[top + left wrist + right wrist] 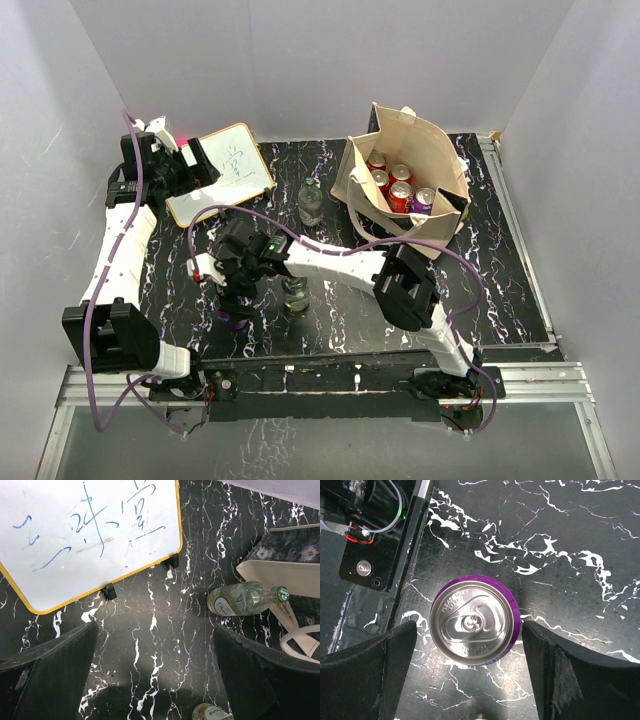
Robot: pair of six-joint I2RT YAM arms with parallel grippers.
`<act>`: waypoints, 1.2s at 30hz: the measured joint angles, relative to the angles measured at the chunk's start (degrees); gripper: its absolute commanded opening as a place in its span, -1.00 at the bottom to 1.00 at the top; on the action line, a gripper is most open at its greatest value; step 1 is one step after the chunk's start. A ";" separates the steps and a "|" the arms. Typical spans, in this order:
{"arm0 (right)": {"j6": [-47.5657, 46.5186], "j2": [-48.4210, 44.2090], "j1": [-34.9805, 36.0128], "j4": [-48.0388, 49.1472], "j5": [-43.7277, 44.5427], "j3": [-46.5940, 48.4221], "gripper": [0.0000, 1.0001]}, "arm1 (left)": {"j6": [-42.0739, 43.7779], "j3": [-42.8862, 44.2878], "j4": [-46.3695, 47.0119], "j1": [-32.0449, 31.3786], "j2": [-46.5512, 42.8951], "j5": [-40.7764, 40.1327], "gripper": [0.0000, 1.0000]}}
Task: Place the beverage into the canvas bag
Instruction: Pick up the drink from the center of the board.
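Observation:
A purple beverage can (pixel 474 625) stands upright on the black marbled table, its silver top facing the right wrist camera. My right gripper (pixel 469 636) is open around it, one finger on each side with a small gap at each. From above, that gripper (pixel 238 292) hangs over the can (pixel 236 321) at the front left. The beige canvas bag (pixel 430 150) stands open at the back right with several cans (pixel 399 190) inside. My left gripper (pixel 155 645) is open and empty above bare table, near the whiteboard (pixel 222 170).
A clear bottle with a green cap (pixel 310 203) stands between whiteboard and bag; it also shows in the left wrist view (pixel 245 599). A second bottle (pixel 295 295) stands just right of my right gripper. The bag's handle (pixel 300 640) hangs at the bag's front left.

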 measured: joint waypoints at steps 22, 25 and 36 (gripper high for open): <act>2.01 2.75 -0.15 0.17 0.59 1.44 0.38 | -1.05 -0.33 0.96 1.14 0.00 2.32 0.94; 2.25 2.75 -0.15 0.20 0.59 1.46 0.49 | -1.18 -0.33 1.09 1.14 0.00 2.86 0.94; 3.93 2.75 -0.15 1.92 -0.31 1.44 0.60 | -1.18 -0.44 1.07 1.14 0.00 3.08 0.94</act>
